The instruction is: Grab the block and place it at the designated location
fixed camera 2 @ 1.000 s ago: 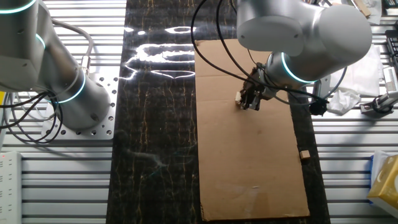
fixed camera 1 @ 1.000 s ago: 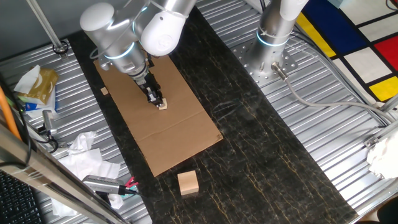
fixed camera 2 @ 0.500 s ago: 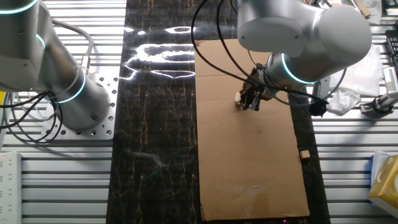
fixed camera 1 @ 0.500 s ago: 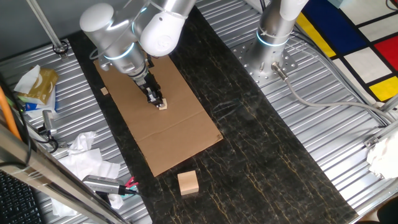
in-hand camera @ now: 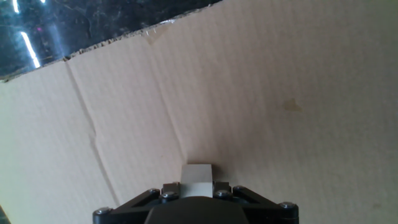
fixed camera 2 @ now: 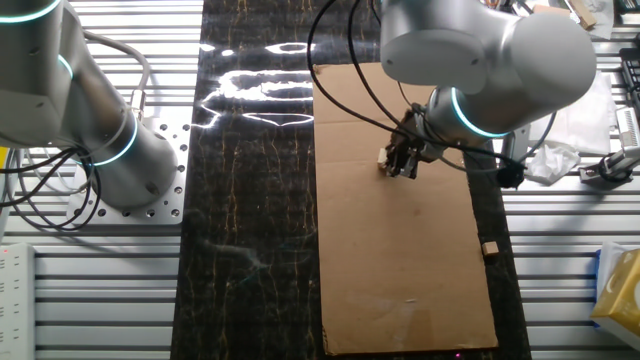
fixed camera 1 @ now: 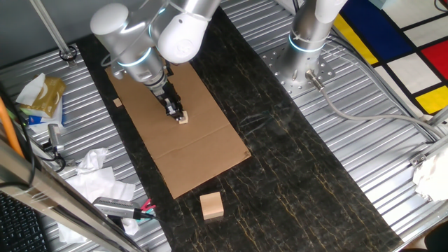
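Gripper (fixed camera 1: 180, 115) stands low over the cardboard sheet (fixed camera 1: 210, 150), its fingers closed onto the block (fixed camera 1: 183, 119), which sits pinched at their tips near the middle of the sheet. From the hand view the block (in-hand camera: 198, 173) shows as a pale square held between the two finger ends, right at or just above the cardboard; whether it already touches I cannot tell.

The step in hand looks like the set-down. Doing it well means lowering straight until the block bears on the sheet, then parting the fingers evenly so neither side drags it off its spot, and lifting straight up.

No view shows the designated location: the hand and block probably cover it. The other fixed view shows the block (fixed camera 2: 384, 157) jutting from the side of the fingers, plus a small chip (fixed camera 2: 489, 247) beside the sheet's edge. Only the first fixed view shows the larger wooden block (fixed camera 1: 211, 206) on the bench (fixed camera 1: 294, 189).
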Robot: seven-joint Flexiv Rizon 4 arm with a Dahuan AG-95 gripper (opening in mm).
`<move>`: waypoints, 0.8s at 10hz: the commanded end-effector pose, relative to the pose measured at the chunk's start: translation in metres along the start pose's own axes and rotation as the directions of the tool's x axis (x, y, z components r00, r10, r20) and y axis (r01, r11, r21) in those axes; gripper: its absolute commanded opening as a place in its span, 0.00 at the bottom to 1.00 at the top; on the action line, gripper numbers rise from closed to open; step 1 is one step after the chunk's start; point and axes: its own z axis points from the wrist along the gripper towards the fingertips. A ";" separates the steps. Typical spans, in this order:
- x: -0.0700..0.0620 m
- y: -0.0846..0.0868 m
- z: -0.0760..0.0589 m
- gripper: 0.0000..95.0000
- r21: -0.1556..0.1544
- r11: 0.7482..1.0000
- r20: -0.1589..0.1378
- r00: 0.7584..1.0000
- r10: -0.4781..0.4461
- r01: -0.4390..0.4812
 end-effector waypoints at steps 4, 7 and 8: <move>-0.001 0.000 0.001 0.40 -0.010 1.000 0.002 1.000 -0.005 0.005; -0.001 0.000 0.001 0.40 -0.010 1.000 0.002 1.000 -0.005 0.005; -0.001 0.000 0.001 0.40 -0.010 1.000 0.002 1.000 -0.005 0.005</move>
